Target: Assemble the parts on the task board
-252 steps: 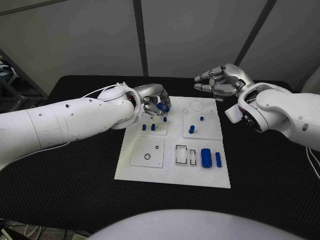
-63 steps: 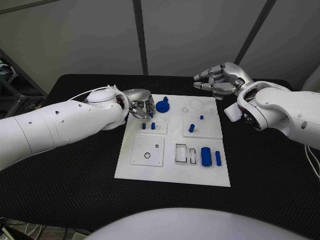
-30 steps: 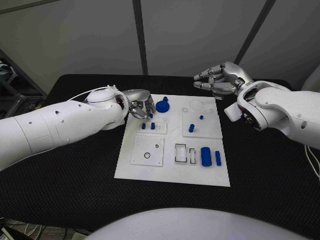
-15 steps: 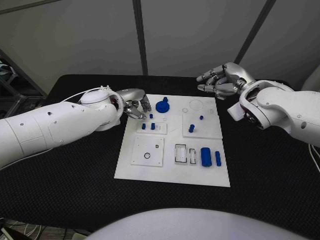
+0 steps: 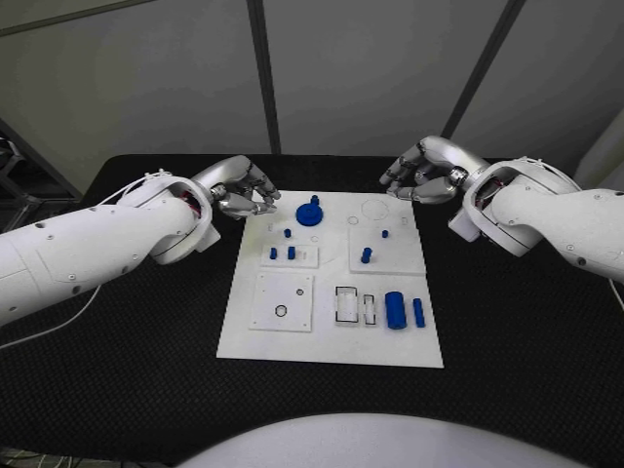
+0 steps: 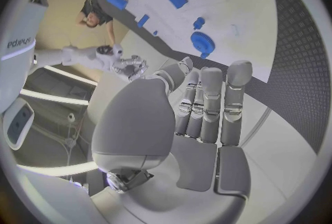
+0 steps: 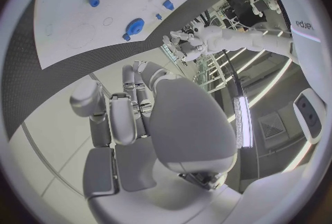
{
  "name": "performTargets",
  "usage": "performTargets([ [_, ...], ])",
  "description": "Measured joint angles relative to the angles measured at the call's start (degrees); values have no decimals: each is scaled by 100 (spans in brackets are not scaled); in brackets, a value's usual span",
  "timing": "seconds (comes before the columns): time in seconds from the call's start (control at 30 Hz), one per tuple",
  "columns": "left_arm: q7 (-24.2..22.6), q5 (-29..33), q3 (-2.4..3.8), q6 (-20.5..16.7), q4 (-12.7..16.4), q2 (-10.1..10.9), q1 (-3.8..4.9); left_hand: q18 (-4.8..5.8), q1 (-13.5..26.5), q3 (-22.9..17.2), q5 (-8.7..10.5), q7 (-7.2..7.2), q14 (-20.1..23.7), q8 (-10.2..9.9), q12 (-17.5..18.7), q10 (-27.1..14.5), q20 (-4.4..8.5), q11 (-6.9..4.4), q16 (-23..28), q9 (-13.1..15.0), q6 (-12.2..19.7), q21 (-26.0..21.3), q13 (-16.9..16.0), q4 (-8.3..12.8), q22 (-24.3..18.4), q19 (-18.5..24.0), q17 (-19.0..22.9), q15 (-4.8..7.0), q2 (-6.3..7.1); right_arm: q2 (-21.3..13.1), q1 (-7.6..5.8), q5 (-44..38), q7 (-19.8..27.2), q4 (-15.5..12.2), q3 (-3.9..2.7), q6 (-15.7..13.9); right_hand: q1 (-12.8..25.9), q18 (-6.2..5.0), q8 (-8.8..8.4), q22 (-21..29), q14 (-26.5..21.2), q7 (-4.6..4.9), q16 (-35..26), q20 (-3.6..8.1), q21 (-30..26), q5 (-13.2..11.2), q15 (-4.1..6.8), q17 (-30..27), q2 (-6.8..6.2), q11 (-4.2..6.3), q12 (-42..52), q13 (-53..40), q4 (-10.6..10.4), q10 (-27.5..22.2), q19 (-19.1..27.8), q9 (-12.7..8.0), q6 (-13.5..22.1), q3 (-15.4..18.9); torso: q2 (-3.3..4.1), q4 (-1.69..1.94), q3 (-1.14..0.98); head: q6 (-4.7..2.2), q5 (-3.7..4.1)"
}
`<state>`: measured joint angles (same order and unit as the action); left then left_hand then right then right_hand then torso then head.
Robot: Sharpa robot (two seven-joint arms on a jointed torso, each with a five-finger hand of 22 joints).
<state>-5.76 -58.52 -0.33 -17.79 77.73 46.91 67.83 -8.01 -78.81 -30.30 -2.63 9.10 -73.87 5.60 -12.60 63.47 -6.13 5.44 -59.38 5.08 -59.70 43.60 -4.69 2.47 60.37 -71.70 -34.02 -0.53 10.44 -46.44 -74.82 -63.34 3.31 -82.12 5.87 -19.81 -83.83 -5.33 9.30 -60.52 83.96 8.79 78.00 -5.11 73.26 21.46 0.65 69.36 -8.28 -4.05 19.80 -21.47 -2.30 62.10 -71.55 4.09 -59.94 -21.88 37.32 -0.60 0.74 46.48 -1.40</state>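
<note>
On the black table (image 5: 115, 380), the left hand (image 5: 242, 187) hovers just off the task board's (image 5: 327, 341) far left corner, fingers loosely apart, holding nothing. The right hand (image 5: 425, 174) hangs loosely curled beyond its far right corner. A blue gear (image 5: 309, 213) sits at the board's far edge.

task board (image 5: 331, 336): 1 | blue gear (image 5: 309, 214): 1 | hands: 2
</note>
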Motion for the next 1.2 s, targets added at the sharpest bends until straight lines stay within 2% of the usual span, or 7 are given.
performTargets([
  [0.03, -96, 325, 2, -50, 46, 31, 0, -89, -16, 0, 0, -10, 74, 0, -32, 30, 6, -16, 99, 0, -11, -142, -9, 0, -87, 74, 147, 0, -15, -12, 6, -170, -37, -5, 0, 16, 8, 0, 0, 0, 0, 1, 0, -7, 1, 0, 0, 4, -8, -4, -84, 65, -10, 4, -1, 0, -1, -10, 2, 0, -1, -7, 29],
  [0.07, -217, 747, 6, -103, 113, 69, 0, -365, -3, 0, 0, 11, 159, 7, -55, 46, 12, -32, 201, 0, -33, -338, -17, 0, -208, 176, 287, 7, -24, -24, 18, -379, -88, -12, 0, 36, 41, 0, 0, 0, 0, 1, 0, -38, 2, -21, 0, 4, -41, -5, -151, 115, -10, 4, 5, 0, -1, -22, 2, 0, -2, -14, 57],
  [0.17, -529, 1766, 10, -179, 314, 169, -2, -349, -21, 0, 0, 0, 346, 30, -91, 46, 17, -32, 363, -24, -61, -755, -19, 0, -455, 408, 445, 3, -67, -39, 64, -853, -230, -36, 1, 90, 117, 0, -44, 1, 11, 1, -31, -45, 2, -32, -12, -4, -96, -5, -366, 271, -1, 4, 1, -7, -1, -30, 5, 0, -1, -27, 118],
  [0.43, -1261, 4030, 12, -168, 817, 416, -75, -343, -4, 33, 0, 0, 554, 40, -290, 117, 9, -42, 501, -59, -61, -936, -66, 33, -554, 559, 580, 4, -84, -31, 206, -1850, -644, -111, 5, 282, 288, 0, -177, 47, -2, -3, -67, -93, 2, -116, -45, -87, -164, -98, -837, 671, -13, -7, 49, -23, 46, -117, 12, 0, -2, -59, 219],
  [0.53, -1400, 4429, 12, -143, 903, 466, -82, -337, 11, 83, 0, -13, 568, 40, -350, 165, 8, -58, 501, -59, -74, -975, -90, 30, -577, 600, 613, 3, -98, -13, 250, -2032, -732, -116, 5, 332, 319, 0, -225, 54, -2, -3, -67, -93, -22, -133, -45, -96, -195, -99, -909, 781, 9, -6, 49, -23, 46, -151, 12, 0, -2, -64, 232],
  [0.57, -1442, 4552, 12, -135, 926, 480, -84, -34, 10, 100, 0, -21, 583, 40, -382, 192, 8, -69, 501, -65, -81, -979, -101, 47, -585, 600, 621, 18, -97, -4, 267, -2088, -761, -117, 5, 350, 319, 0, -237, 54, -2, -3, -67, -93, -23, -133, -45, -96, -195, -115, -940, 824, 13, 16, 49, -22, 46, -155, 12, 0, -2, -66, 236],
  [1.2, -1799, 5534, 12, -47, 1062, 591, -98, -44, 1, 210, 0, -41, 589, 67, -531, 250, 8, -92, 524, -77, -102, -1041, -153, 46, -621, 600, 674, 24, -149, 245, 544, -2606, -1031, -22, 7, 604, 369, 0, -361, 38, -2, 38, -93, -112, -23, -253, -86, -103, -295, -137, -1127, 1172, 30, 76, 29, -22, 87, -204, 15, 10, 4, -37, 241],
])
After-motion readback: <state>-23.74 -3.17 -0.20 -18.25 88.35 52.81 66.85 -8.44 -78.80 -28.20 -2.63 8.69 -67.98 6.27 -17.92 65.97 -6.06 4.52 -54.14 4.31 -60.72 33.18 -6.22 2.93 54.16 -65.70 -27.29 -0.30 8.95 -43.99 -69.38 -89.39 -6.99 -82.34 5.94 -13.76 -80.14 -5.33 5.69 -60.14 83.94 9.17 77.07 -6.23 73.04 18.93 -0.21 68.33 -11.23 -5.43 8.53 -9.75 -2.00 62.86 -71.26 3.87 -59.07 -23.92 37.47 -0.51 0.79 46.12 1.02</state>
